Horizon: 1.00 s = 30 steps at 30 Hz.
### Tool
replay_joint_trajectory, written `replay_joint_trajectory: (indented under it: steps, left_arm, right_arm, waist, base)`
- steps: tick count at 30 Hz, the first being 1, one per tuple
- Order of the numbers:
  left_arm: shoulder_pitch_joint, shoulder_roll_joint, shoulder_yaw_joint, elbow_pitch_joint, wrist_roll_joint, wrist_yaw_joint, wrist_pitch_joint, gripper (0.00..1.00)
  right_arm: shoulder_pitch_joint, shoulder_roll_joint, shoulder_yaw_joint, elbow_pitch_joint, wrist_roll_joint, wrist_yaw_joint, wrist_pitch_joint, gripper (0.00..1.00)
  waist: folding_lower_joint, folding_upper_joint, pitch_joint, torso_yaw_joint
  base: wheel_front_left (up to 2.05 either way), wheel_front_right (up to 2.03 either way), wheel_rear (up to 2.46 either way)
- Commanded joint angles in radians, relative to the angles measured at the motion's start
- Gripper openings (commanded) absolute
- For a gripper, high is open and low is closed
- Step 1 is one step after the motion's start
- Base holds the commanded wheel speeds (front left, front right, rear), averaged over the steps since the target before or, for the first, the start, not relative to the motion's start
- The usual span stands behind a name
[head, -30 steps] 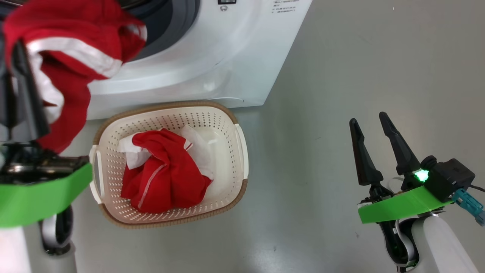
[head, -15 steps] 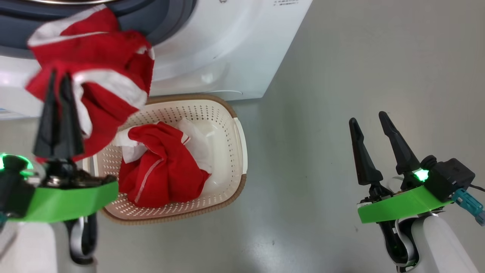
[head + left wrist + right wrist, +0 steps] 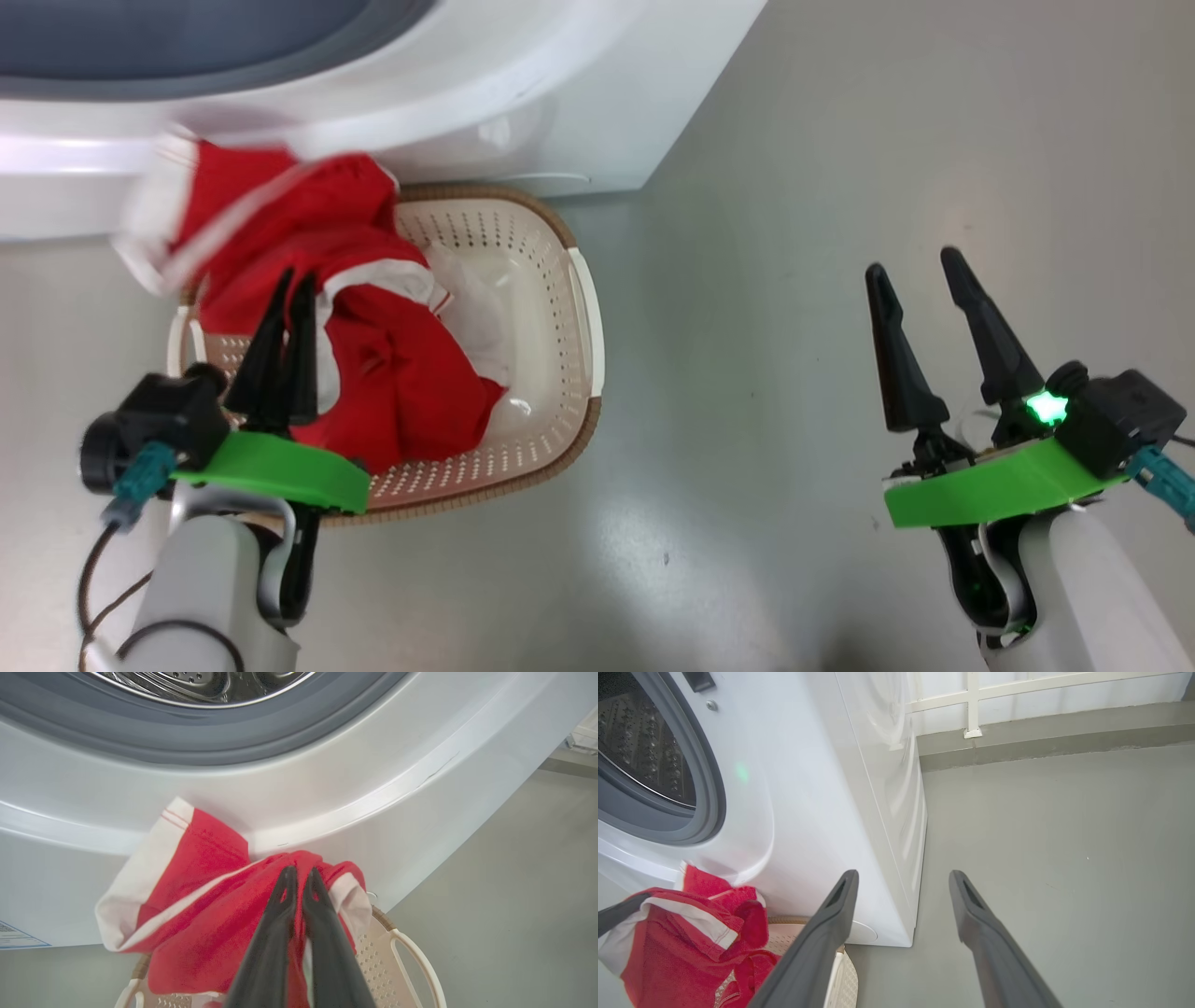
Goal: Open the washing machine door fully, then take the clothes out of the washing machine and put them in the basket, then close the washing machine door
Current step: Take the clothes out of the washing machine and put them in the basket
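The soft, seemingly light red garment [image 3: 201, 891] hangs limp from a bunched fold pinched between the fingers of the closed left gripper [image 3: 301, 872]; the right gripper [image 3: 915, 263] gapes empty.

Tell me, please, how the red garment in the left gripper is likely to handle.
Probably floppy: the red garment droops in folds around the shut left gripper. Likely light, since that narrow pinch carries it. It may drape over the basket rim.
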Motion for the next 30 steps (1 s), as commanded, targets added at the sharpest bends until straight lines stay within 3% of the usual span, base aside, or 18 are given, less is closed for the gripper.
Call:
replay_joint_trajectory:
  steps: [1, 15, 26, 28, 29, 30]
  left_arm:
    - [-0.011, 0.031, 0.014, 0.006, 0.004, -0.005, -0.005, 0.00]
    - [-0.160, 0.085, -0.061, 0.309, 0.004, -0.005, -0.005, 0.00]
    - [-0.264, 0.103, -0.082, 0.500, 0.028, -0.005, -0.005, 0.00]
    - [-0.273, 0.101, -0.076, 0.515, 0.032, -0.005, -0.005, 0.14]
    - [-0.273, 0.101, -0.076, 0.515, 0.032, -0.005, -0.005, 0.14]
    - [-0.277, 0.096, -0.072, 0.523, 0.035, -0.005, -0.005, 0.42]
  right_arm:
    - [-0.010, 0.000, 0.016, -0.029, 0.005, 0.007, -0.006, 1.00]
    - [-0.051, 0.000, 0.022, -0.046, 0.009, 0.007, -0.006, 1.00]
    - [-0.063, 0.000, 0.032, -0.052, 0.000, 0.007, -0.006, 1.00]
    - [-0.064, 0.000, 0.033, -0.049, -0.002, 0.007, -0.006, 1.00]
    - [-0.064, 0.000, 0.033, -0.049, -0.002, 0.007, -0.006, 1.00]
    - [-0.064, 0.000, 0.034, -0.047, -0.003, 0.007, -0.006, 1.00]
  waist:
    - [0.0000, -0.0001, 0.026, -0.006]
    - [0.0000, -0.0001, 0.146, -0.021]
    - [0.0000, -0.0001, 0.180, -0.025]
    - [0.0000, -0.0001, 0.177, -0.025]
    - [0.0000, -0.0001, 0.177, -0.025]
    - [0.0000, -0.0001, 0.171, -0.023]
  base:
    - [0.00, 0.00, 0.00]
    - [0.00, 0.00, 0.00]
    - [0.00, 0.00, 0.00]
    - [0.00, 0.00, 0.00]
    - [0.00, 0.00, 0.00]
    - [0.00, 0.00, 0.00]
